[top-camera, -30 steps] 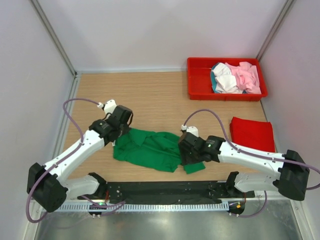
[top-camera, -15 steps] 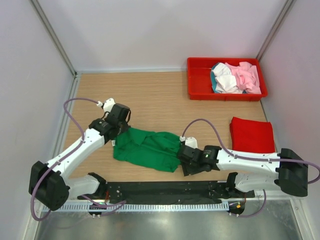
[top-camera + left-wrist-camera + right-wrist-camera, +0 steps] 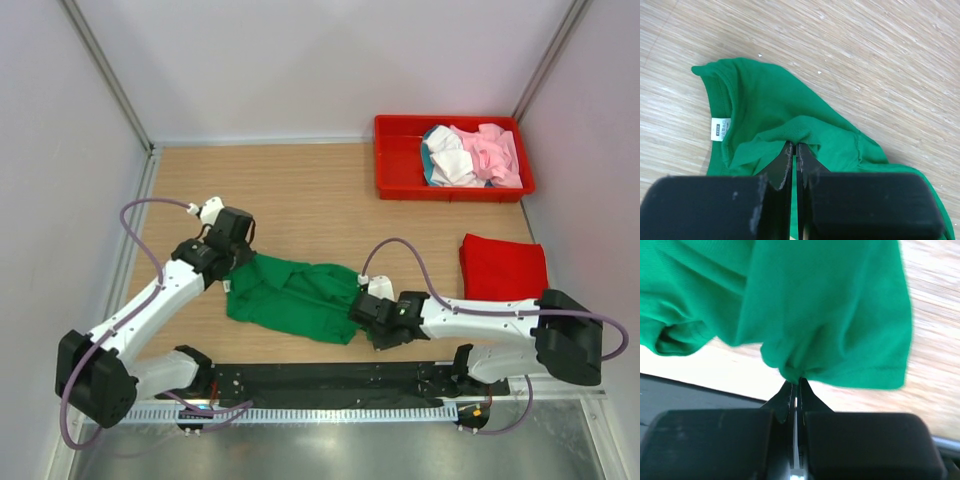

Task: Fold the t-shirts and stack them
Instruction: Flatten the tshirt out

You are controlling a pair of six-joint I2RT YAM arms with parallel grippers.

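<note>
A crumpled green t-shirt [image 3: 295,295] lies on the wooden table near the front edge. My left gripper [image 3: 794,146] is shut on a pinched fold of it near the collar, whose white label [image 3: 720,129] shows; from above that gripper [image 3: 232,268] sits at the shirt's left end. My right gripper [image 3: 796,381] is shut on a bunch of the green cloth [image 3: 830,320] at the shirt's right end [image 3: 372,330]. A folded red t-shirt [image 3: 504,266] lies flat at the right. Pink, white and teal shirts [image 3: 470,155] are heaped in the tray.
A red plastic tray [image 3: 398,160] stands at the back right corner. A black rail [image 3: 320,382] runs along the near edge between the arm bases. White walls close in the table on three sides.
My right gripper dropped toward the near edge and shut on the shirt's right end. The left gripper shifted slightly left and back, still gripping.
</note>
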